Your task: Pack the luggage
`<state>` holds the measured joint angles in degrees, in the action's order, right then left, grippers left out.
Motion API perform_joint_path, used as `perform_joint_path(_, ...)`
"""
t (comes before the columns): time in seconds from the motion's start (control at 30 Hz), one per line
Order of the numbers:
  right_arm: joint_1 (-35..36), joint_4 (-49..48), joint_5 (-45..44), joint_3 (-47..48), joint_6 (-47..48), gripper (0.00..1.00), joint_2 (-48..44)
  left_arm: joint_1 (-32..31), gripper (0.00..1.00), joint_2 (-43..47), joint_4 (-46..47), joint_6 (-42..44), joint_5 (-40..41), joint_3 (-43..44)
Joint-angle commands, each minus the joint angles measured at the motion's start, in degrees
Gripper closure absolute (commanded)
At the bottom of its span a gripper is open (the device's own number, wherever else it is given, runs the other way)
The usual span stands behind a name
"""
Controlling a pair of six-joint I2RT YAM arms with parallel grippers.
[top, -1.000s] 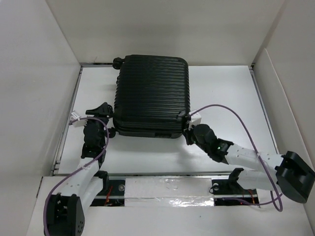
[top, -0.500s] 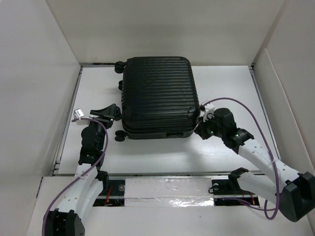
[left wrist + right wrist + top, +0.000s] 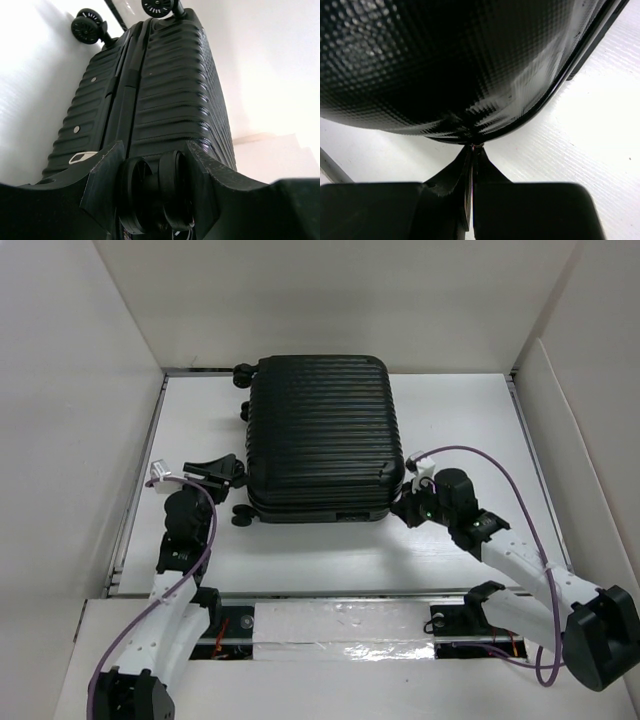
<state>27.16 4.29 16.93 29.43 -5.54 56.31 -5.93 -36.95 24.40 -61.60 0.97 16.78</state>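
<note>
Both shells of the luggage (image 3: 322,438) look closed, mid-surface toward the far edge. Left pincer (image 3: 152,187) grips a caster; right pincer (image 3: 471,165), pinched together, holds the zipper seam; zipping likely remains.

No text, label, brand, number or sign can be read in any view. The ribbed shell of the luggage (image 3: 322,435) shows no logo or writing that is legible.
</note>
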Motion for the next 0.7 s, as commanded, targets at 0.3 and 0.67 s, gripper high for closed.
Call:
perform_joint_path(0.3, 2.99, -12.46, 3.64, 0.28, -1.49, 1.00, -1.12, -0.83, 0.13, 12.69, -12.01, 10.97, 4.65, 7.65)
perform_joint_path(0.67, 1.24, -13.70, 1.62, 1.86, -2.02, 1.00, 0.46, -5.84, 1.00, 2.24, 1.44, 22.05, -15.55, 18.11)
